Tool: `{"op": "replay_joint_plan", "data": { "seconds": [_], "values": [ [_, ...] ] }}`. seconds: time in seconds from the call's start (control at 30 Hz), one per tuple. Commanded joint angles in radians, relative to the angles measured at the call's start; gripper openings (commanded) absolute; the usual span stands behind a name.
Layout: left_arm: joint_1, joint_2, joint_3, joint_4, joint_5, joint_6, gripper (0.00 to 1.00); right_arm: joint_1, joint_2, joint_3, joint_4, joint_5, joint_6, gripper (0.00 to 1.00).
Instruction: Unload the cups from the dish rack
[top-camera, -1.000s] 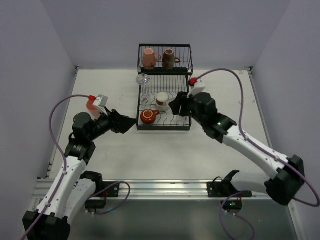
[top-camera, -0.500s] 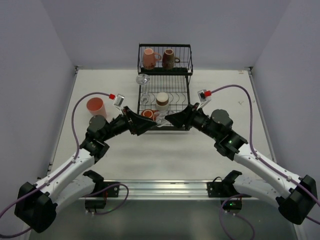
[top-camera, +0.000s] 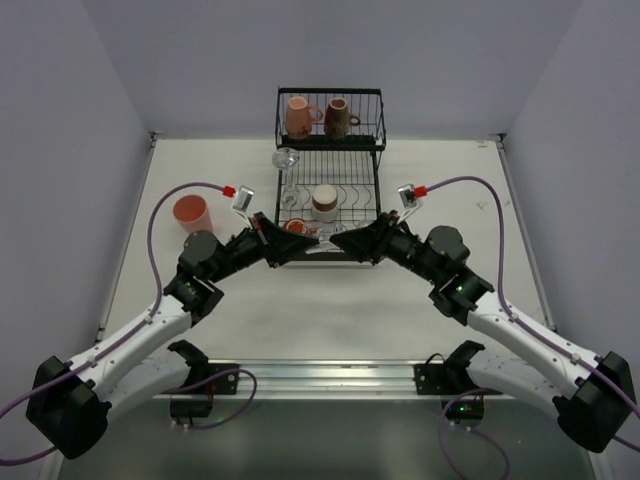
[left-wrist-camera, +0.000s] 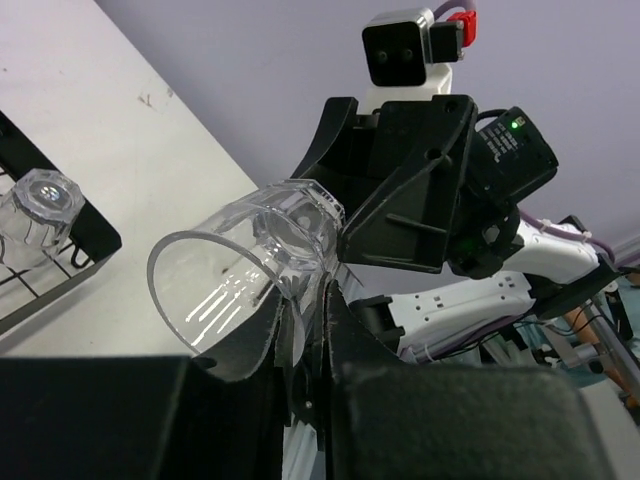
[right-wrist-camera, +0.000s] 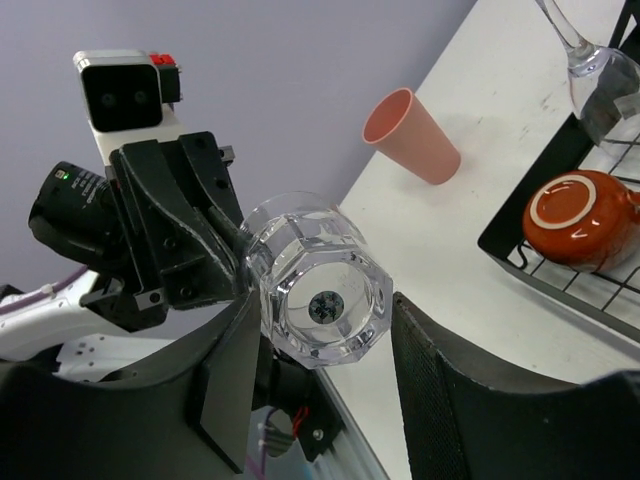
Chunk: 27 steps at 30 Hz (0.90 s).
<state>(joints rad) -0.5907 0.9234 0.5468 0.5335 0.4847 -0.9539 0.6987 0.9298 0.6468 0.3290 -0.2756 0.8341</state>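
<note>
The clear glass (left-wrist-camera: 250, 260) lay sideways in the air just before the dish rack (top-camera: 377, 190), its long axis running arm to arm, with the mouth leftward and the thick base rightward. The left gripper (left-wrist-camera: 308, 330) pinched its rim wall narrowly, and the right gripper (right-wrist-camera: 322, 325) stood wide around the base. A second earlier the arms were well apart.

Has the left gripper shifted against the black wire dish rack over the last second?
Yes. The left gripper has moved right, from left of the black wire dish rack to its front edge, where it pinches a clear glass.
</note>
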Motion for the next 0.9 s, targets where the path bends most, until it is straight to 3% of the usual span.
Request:
{"op": "replay_joint_plan", "data": {
  "seconds": [0.0,0.07,0.1,0.2,0.27,0.3,0.47,0.6,0.87],
  "values": [
    [-0.004,-0.046,0.082,-0.091,-0.123,0.098,0.06,0.007,-0.006,-0.024,0.022,-0.01,0.006,0.46],
    [-0.004,-0.069,0.108,-0.156,-0.15,0.139,0.0,0.005,-0.006,-0.035,0.027,-0.014,0.011,0.59],
    [-0.004,-0.077,0.116,-0.214,-0.155,0.153,0.0,0.007,-0.005,-0.036,0.024,-0.019,0.011,0.72],
    [-0.004,-0.109,0.189,-0.428,-0.196,0.249,0.0,0.005,-0.029,-0.029,-0.033,-0.013,-0.016,0.89],
    [-0.004,-0.116,0.278,-0.594,-0.257,0.338,0.0,0.005,-0.072,-0.022,-0.098,0.012,-0.053,0.95],
    [-0.004,-0.115,0.312,-0.753,-0.285,0.363,0.0,0.007,-0.088,-0.018,-0.125,0.024,-0.07,0.95],
    [-0.004,-0.048,0.476,-1.218,-0.593,0.463,0.0,0.007,-0.163,0.014,-0.321,0.177,-0.193,0.96],
    [-0.004,0.035,0.495,-1.355,-0.762,0.468,0.0,0.007,-0.18,0.036,-0.418,0.253,-0.248,0.96],
    [-0.004,0.241,0.489,-1.38,-0.952,0.483,0.0,0.007,-0.163,0.054,-0.511,0.363,-0.294,0.96]
  ]
}}
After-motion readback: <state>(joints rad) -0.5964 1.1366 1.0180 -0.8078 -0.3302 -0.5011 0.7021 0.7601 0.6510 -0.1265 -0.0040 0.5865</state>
